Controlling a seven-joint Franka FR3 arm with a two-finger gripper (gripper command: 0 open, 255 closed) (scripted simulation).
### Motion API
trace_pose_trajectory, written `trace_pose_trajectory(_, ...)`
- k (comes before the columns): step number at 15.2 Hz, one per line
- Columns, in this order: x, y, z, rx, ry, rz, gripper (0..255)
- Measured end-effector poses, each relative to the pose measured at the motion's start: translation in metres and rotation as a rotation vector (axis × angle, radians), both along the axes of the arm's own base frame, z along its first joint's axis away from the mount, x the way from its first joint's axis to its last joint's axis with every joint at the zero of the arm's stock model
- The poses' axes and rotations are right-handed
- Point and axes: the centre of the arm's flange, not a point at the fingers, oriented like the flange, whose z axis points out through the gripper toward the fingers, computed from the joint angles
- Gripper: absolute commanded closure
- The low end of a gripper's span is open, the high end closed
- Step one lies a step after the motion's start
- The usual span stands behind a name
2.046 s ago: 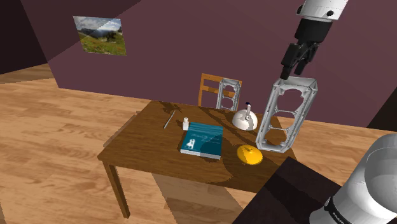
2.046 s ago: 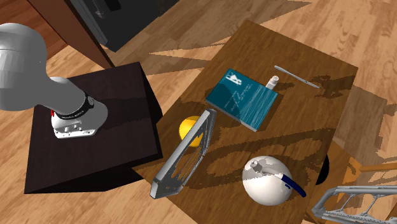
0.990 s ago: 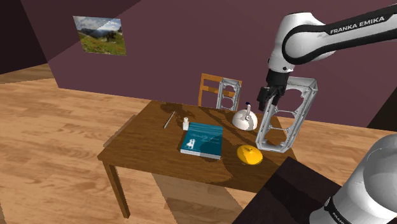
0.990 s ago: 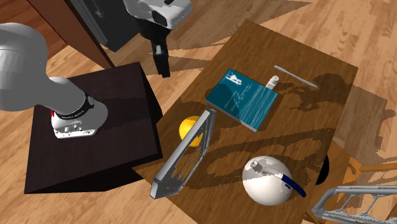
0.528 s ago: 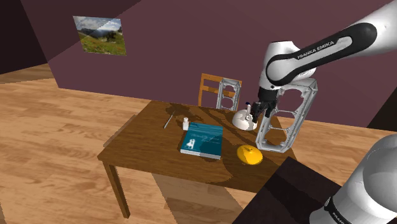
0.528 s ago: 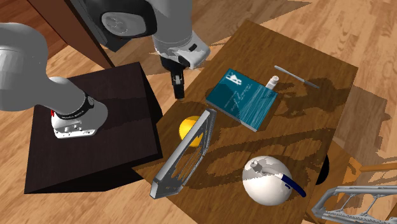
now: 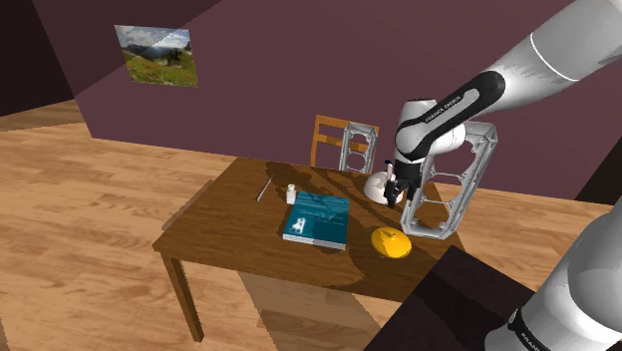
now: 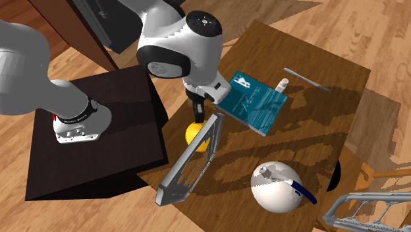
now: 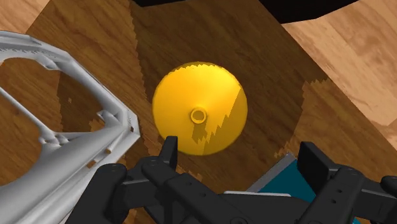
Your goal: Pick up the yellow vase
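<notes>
The yellow vase (image 7: 391,242) is a squat round thing with a small mouth on top, standing on the brown table (image 7: 229,224) near the edge closest to the stand. In the wrist view the vase (image 9: 200,116) lies straight ahead of my gripper (image 9: 242,159), whose fingers (image 9: 168,153) stand apart with nothing between them. In the shoulder view my gripper (image 7: 396,191) hangs above the vase, apart from it. From the second exterior view the gripper (image 8: 197,112) points down at the vase (image 8: 193,132), which is partly covered by a grey frame.
A tall grey frame (image 7: 449,179) leans right beside the vase (image 8: 191,160). A teal book (image 7: 317,219) lies on the other side, with a white round pot (image 7: 382,185) behind. A small bottle (image 7: 291,193), a thin stick (image 7: 264,186), another frame (image 7: 357,148) and a chair (image 7: 329,135) stand farther back.
The arm has swung down from high above the stand's side until the open gripper hangs over the yellow vase. Nothing on the table has moved.
</notes>
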Motion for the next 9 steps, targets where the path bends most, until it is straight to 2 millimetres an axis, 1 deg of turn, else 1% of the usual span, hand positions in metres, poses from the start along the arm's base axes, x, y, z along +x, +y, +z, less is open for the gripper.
trace_pose_trajectory(2, 0.01, -0.007, -0.025, 0.002, 0.012, -0.006, 0)
trace_pose_trajectory(3, 0.012, -0.012, -0.042, 0.002, 0.019, -0.009, 0)
trace_pose_trajectory(5, 0.014, -0.018, -0.066, 0.004, 0.032, -0.016, 0)
trace_pose_trajectory(6, 0.02, -0.025, -0.074, 0.005, 0.039, -0.019, 0)
trace_pose_trajectory(7, 0.024, -0.028, -0.088, 0.006, 0.045, -0.022, 0)
trace_pose_trajectory(9, 0.027, -0.035, -0.112, 0.007, 0.056, -0.027, 0)
